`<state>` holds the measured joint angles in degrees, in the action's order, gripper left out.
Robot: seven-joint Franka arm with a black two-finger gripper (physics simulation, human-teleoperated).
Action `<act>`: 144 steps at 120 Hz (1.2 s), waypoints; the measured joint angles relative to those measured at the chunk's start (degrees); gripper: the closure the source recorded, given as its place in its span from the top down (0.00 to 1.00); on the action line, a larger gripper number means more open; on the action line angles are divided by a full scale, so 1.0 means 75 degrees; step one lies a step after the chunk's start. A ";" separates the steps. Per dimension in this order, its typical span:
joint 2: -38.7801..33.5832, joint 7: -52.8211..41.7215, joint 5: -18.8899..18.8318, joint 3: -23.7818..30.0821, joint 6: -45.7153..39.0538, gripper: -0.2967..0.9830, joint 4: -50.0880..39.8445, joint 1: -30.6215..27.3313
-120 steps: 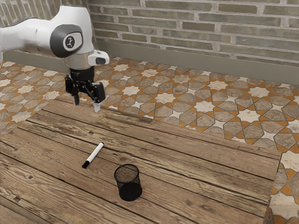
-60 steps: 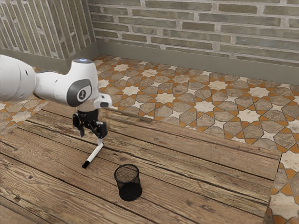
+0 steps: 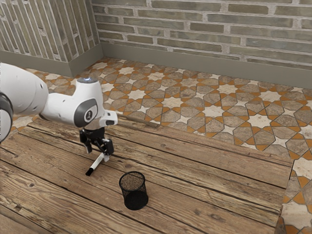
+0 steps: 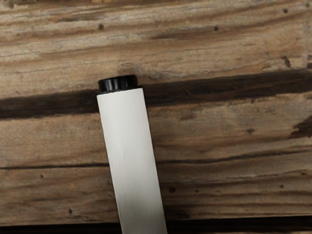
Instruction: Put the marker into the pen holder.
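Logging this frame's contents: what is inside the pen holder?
No pen or marker shows inside the pen holder, through its open top or mesh; the marker lies outside, on the table. The dark lower mesh hides the floor inside.

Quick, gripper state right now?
Gripper: open, fingers apart at the plain-ended part of the white marker, which lies on the wooden table; not gripping it.

Ext view | arm: wht, rounded segs | jnt cover: dk gry, rnd badge | bluish cap: 12 o'clk of badge | wht housing: 3 o'clk | gripper: blk, pale tips
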<state>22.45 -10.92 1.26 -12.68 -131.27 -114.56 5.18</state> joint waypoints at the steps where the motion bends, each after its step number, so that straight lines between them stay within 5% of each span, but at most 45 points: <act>1: 0.0007 0.0000 0.0011 -0.0001 -0.0007 0.77 0.0002 0.0000; 94: 0.0340 0.0017 0.0180 -0.0008 -0.0084 0.70 0.0249 -0.0010; 144: 0.0328 0.0018 0.0193 -0.0020 -0.0094 0.37 0.0253 -0.0010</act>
<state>24.92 -10.79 2.71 -12.83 -131.98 -112.66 5.10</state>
